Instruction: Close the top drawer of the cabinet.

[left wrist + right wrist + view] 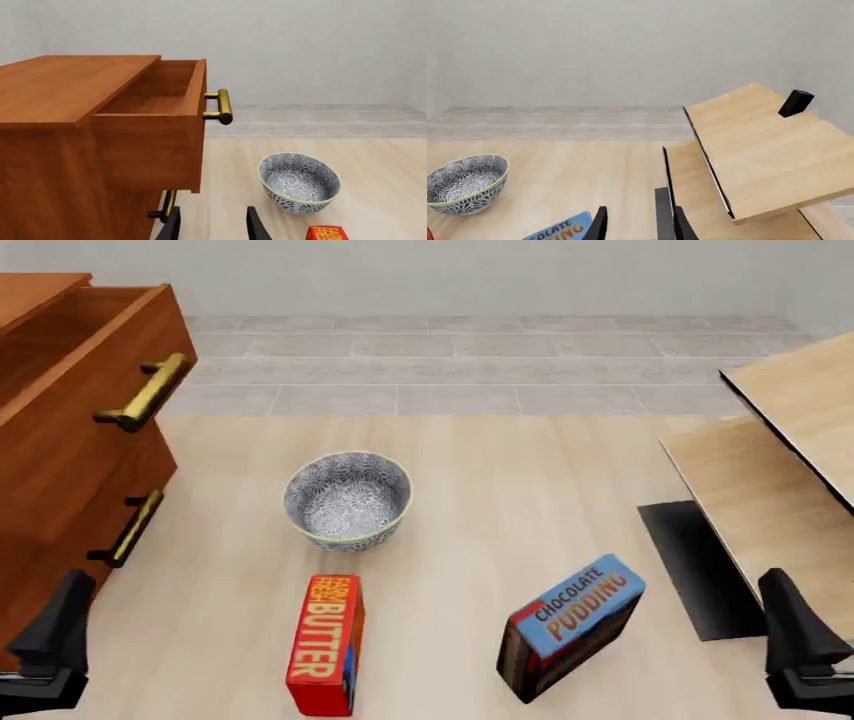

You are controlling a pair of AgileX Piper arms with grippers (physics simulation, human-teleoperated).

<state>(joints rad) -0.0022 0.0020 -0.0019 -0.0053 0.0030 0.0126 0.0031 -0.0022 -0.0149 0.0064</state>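
The reddish-brown cabinet (54, 490) stands at the table's left edge. Its top drawer (94, 370) is pulled out, showing its empty inside (157, 102) and a brass bar handle (223, 106) on the front. A lower drawer with a like handle (130, 528) is pushed in. My left gripper (212, 230) is open and holds nothing; it sits low near the cabinet's front corner (54, 638), below and short of the top drawer. My right gripper (637, 227) is open and empty at the near right (801, 640), far from the cabinet.
A patterned bowl (347, 498) stands mid-table just right of the cabinet. A red butter box (324, 643) and a blue chocolate pudding box (574, 625) lie nearer me. Pale wood panels (787, 440) and a black pad (701, 570) fill the right side.
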